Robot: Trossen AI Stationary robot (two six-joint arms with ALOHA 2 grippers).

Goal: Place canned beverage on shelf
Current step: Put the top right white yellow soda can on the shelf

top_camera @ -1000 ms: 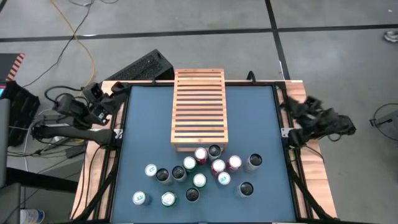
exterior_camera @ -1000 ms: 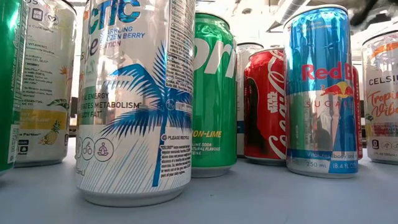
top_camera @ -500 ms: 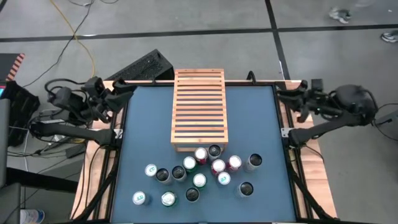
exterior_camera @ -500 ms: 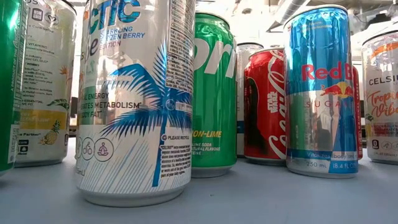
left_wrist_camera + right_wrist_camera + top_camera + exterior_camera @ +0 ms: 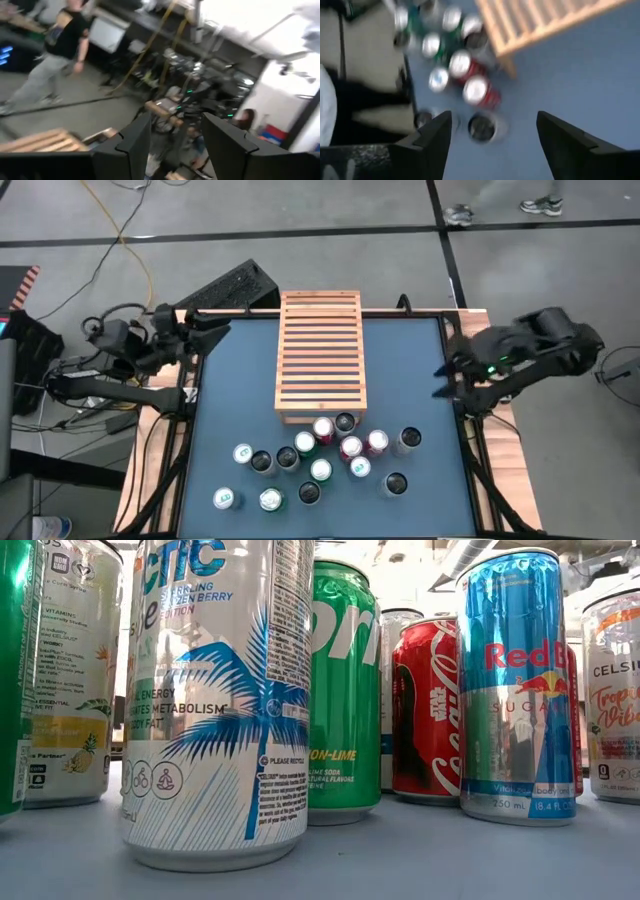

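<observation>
The shelf (image 5: 320, 355), a light wooden slatted rack, stands on the blue table (image 5: 410, 370) at its far middle; it also shows in the right wrist view (image 5: 545, 20). Several cans (image 5: 320, 460) stand upright in a cluster just near of the shelf. In the low view they include a white palm-print can (image 5: 215, 700), a green can (image 5: 345, 690), a red can (image 5: 425, 710) and a blue can (image 5: 515, 690). My left gripper (image 5: 215, 330) hovers open at the far-left corner. My right gripper (image 5: 445, 375) hangs open over the right edge, pointing down toward the cans (image 5: 470, 75).
A black wedge-shaped speaker lies beyond the table's far-left corner, with cables on the floor around it. A person (image 5: 55, 55) walks in the room behind. Bare blue table lies on both sides of the shelf and near the right edge (image 5: 430, 480).
My right arm has unfolded from its resting pose at the table's right edge, sunk a little, and tipped its gripper down toward the table. My left gripper has turned and edged toward the far-left corner. The cans and the shelf have kept still.
</observation>
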